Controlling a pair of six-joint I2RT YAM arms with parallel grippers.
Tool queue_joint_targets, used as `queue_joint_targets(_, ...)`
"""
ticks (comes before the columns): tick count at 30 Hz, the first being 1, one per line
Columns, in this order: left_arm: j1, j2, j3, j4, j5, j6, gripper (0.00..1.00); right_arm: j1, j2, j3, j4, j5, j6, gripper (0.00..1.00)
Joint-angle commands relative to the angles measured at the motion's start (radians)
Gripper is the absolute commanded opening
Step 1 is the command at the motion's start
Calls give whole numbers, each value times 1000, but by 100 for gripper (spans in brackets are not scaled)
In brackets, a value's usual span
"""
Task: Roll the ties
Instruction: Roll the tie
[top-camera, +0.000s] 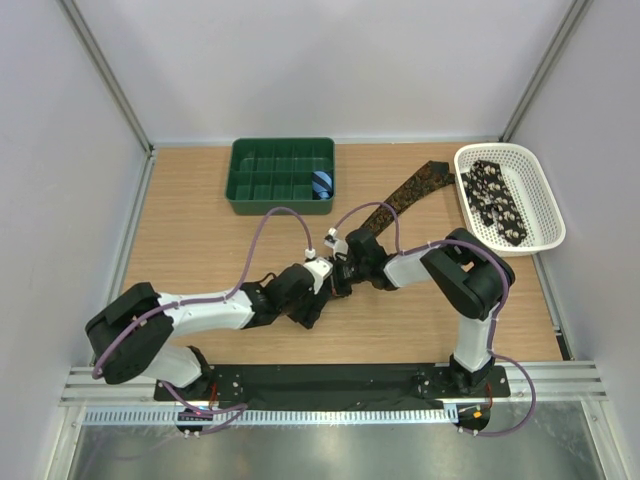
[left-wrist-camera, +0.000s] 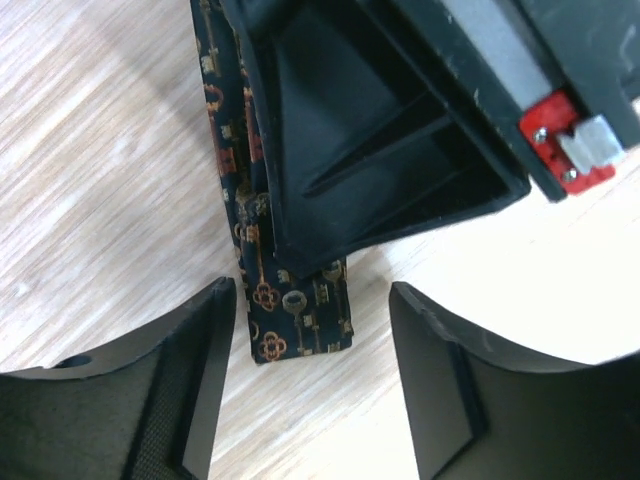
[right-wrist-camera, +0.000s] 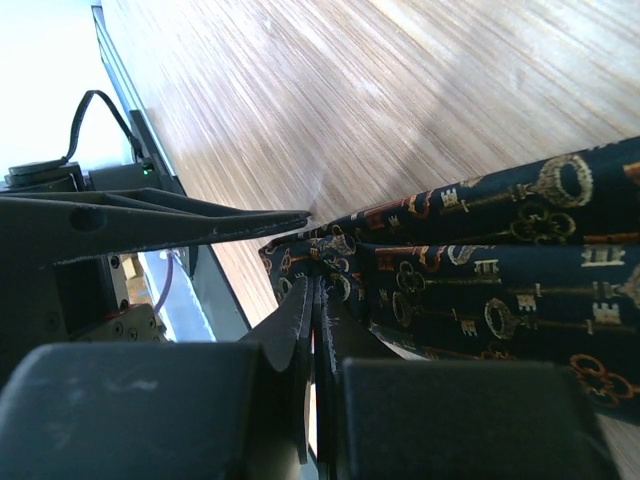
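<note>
Dark key-patterned tie (right-wrist-camera: 480, 280) pinched in the closed right gripper (right-wrist-camera: 315, 290), left gripper (left-wrist-camera: 312, 300) spread wide, tie's end lying between its fingers (left-wrist-camera: 195, 385).

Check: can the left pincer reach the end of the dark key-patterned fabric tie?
Probably yes: the open left pincer straddles the end of the dark key-patterned fabric tie; the right pincer, shut on it, leaves that end exposed.

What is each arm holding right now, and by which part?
The right gripper pinches the patterned tie near its end. The left gripper stands open around that end, holding nothing.
</note>
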Motion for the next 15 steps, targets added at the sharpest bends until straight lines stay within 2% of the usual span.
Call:
queue_joint_targets(1, -6, -39, 29, -68, 8, 29, 68, 2, -17, 10, -62, 51, -60, 4)
queue_joint_targets(5, -6, -47, 64, -94, -7, 58, 68, 3, -23, 21, -77, 53, -71, 4)
queue_joint_targets(15, 7, 108, 151, -111, -16, 112, 61, 3, -54, 44, -126, 44, -83, 4)
